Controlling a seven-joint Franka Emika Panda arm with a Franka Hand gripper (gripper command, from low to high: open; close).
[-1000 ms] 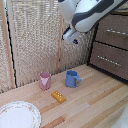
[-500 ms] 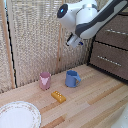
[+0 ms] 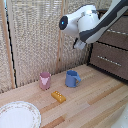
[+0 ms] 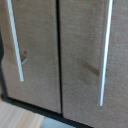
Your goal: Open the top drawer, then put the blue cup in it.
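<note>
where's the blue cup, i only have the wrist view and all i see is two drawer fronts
Observer: The blue cup stands on the wooden table, left of the dresser in the exterior view.
Operator: anything next to it
Observer: A pink cup stands apart from it on the exterior view's left, and a small yellow block lies in front of the two.
Operator: is the top drawer open yet
Observer: No, the top drawer looks closed, flush with the lower one.
</note>
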